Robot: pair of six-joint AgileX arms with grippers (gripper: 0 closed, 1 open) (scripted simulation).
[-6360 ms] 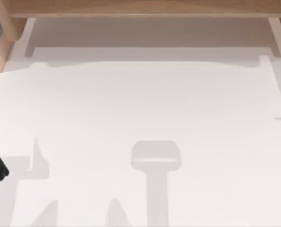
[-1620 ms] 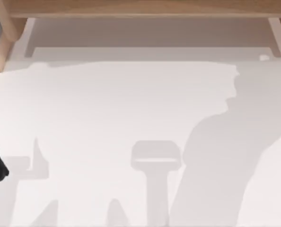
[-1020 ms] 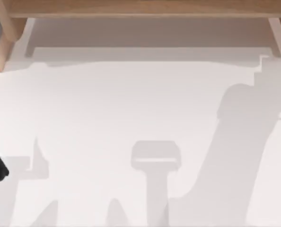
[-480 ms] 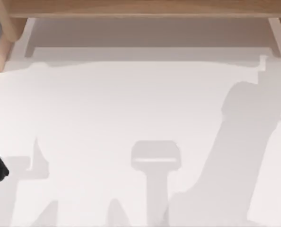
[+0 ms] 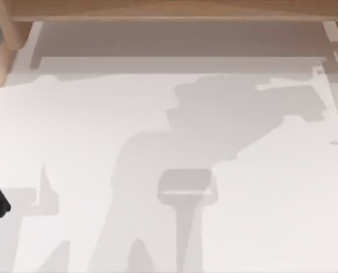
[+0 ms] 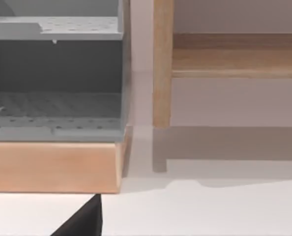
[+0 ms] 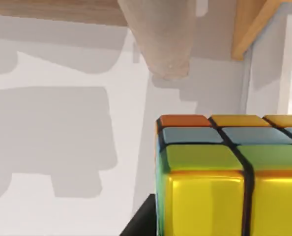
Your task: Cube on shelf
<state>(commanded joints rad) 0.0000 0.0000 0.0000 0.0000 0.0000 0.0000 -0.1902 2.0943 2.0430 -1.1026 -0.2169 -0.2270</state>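
Now arm shadow swung leftward, cube (image 7: 219, 182) seemingly near shelf (image 5: 169, 10)

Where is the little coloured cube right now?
In the right wrist view the cube fills the near foreground, over the white table, with the wooden shelf and its support farther off.

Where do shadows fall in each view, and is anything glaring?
Top view: a broad arm-shaped shadow crosses the white table below the shelf. Right wrist view: blocky shadows on the table, glossy sheen on the cube. Left wrist view: soft shadow beneath the shelf.
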